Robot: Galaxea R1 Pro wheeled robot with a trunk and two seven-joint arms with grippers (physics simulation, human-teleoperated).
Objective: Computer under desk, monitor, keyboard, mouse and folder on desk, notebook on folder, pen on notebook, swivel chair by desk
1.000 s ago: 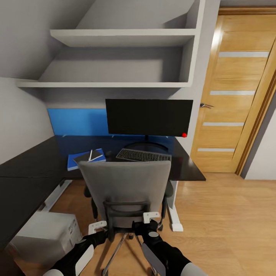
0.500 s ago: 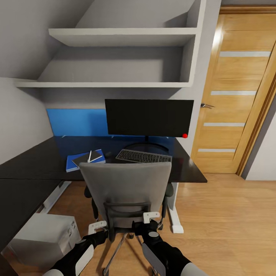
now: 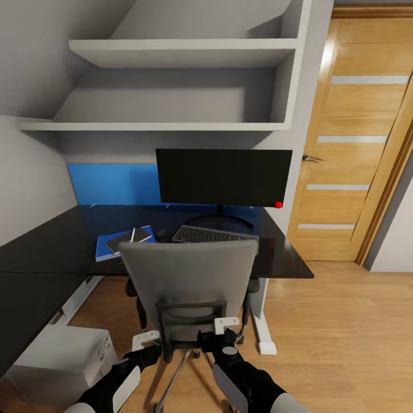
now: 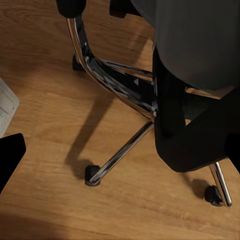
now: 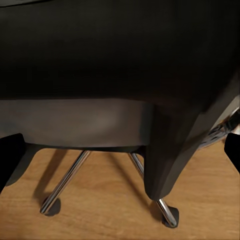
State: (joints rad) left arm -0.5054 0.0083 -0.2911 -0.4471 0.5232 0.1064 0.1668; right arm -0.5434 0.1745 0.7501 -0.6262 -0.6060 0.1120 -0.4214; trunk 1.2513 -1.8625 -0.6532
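Note:
The grey swivel chair (image 3: 189, 275) stands with its back to me, right in front of the black desk (image 3: 51, 241). On the desk are the monitor (image 3: 223, 176), the keyboard (image 3: 209, 234) below it, and the blue folder (image 3: 106, 248) with the dark notebook (image 3: 127, 236) and the pen (image 3: 135, 234) on top. A small dark shape between folder and keyboard may be the mouse; I cannot tell. The computer (image 3: 63, 358) sits on the floor under the desk's left wing. My left gripper (image 3: 154, 343) and right gripper (image 3: 217, 331) are open at the chair's lower back frame (image 5: 170, 150), above its chrome base (image 4: 120, 150).
A wooden door (image 3: 355, 143) fills the wall to the right of the desk. White wall shelves (image 3: 183, 54) hang above the monitor. Bare wooden floor (image 3: 344, 332) lies open to the right of the chair. The desk's white leg (image 3: 263, 327) stands just right of the chair.
The view has crept toward the desk. The chair keeps its place in the picture and now covers more of the keyboard and folder. Both grippers look unchanged.

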